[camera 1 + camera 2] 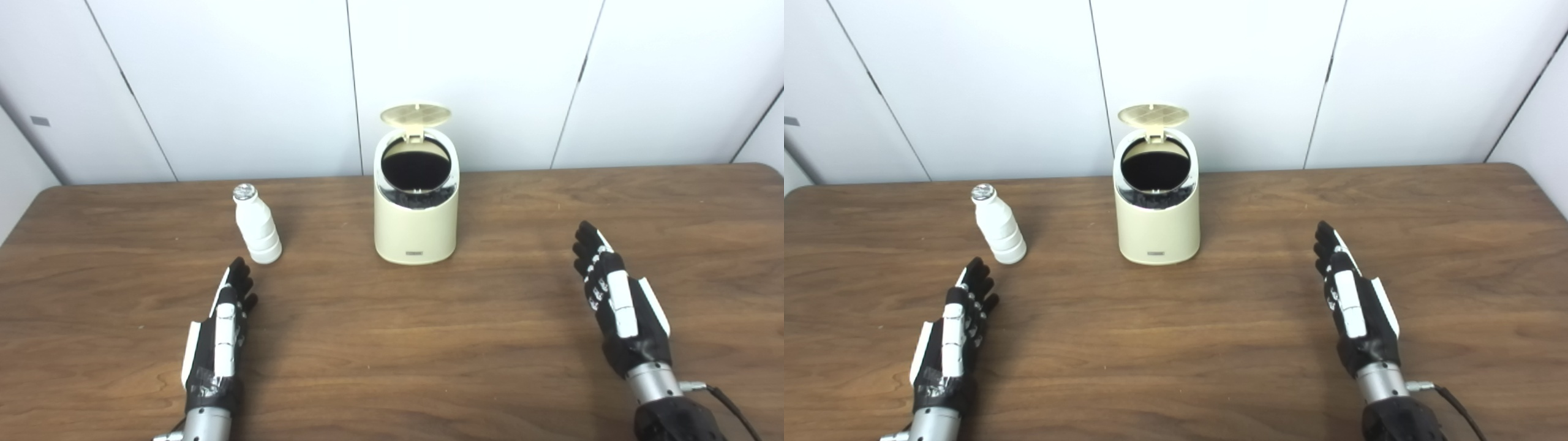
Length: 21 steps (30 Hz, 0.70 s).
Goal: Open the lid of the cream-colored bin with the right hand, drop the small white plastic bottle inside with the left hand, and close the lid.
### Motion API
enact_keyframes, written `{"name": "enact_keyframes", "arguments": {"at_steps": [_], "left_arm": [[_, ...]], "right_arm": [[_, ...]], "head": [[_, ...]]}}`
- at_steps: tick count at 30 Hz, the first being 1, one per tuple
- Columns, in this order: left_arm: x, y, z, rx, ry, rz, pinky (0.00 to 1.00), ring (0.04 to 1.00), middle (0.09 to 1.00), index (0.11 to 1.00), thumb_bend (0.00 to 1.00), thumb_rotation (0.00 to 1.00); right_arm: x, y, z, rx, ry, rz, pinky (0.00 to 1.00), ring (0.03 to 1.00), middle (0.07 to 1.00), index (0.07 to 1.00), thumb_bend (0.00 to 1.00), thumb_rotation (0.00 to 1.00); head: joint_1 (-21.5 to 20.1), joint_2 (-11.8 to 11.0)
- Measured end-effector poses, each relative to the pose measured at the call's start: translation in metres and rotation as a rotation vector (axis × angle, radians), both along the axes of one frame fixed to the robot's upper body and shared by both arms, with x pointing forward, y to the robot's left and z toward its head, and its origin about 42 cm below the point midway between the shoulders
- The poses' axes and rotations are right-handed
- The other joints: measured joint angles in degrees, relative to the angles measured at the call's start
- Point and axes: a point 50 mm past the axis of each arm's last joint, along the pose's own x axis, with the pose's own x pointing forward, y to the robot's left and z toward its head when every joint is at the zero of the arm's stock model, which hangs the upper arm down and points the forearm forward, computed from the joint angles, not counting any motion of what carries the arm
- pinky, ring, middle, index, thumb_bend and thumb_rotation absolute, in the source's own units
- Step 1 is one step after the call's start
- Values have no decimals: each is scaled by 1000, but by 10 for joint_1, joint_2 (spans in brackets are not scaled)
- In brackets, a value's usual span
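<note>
The cream-colored bin stands at the middle of the wooden table with its lid tipped up at the back, showing a dark inside. A small white plastic bottle with a silvery cap stands upright left of the bin. My left hand hovers open just in front of the bottle, fingertips a short way from its base, holding nothing. Well to the right of the bin, my right hand is open too, fingers stretched forward and empty.
The brown table stretches to rounded far corners and ends close to a white panelled wall. A thin cable trails from the right wrist.
</note>
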Motion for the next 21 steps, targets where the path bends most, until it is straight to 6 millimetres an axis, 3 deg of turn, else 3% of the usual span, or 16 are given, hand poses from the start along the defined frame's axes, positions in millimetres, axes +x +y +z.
{"name": "enact_keyframes", "arguments": {"at_steps": [4, 5, 11, 18, 21], "left_arm": [[0, -1, 0, -1, -1, -6, 999, 983, 984, 995, 518, 1000], [0, -1, 0, 0, -1, -7, 994, 981, 985, 995, 527, 1000], [0, -5, -3, -4, -13, -8, 997, 984, 980, 987, 529, 1000], [0, -9, -4, 23, -16, -1, 984, 973, 971, 979, 489, 1000], [0, -10, -4, 34, -29, 4, 991, 972, 972, 975, 528, 984]], "right_arm": [[0, 2, 0, 8, -18, -8, 998, 965, 967, 938, 666, 912], [0, 2, -1, 11, -19, -10, 999, 968, 970, 941, 662, 909], [0, -1, -15, 17, 5, -18, 1000, 967, 973, 953, 674, 898], [2, -5, -16, 39, -19, -13, 1000, 968, 977, 954, 664, 889], [3, -5, -16, 35, -30, -11, 1000, 970, 977, 952, 656, 900]], "head": [[31, -4], [53, -11], [94, -31], [123, -40], [133, -47]]}}
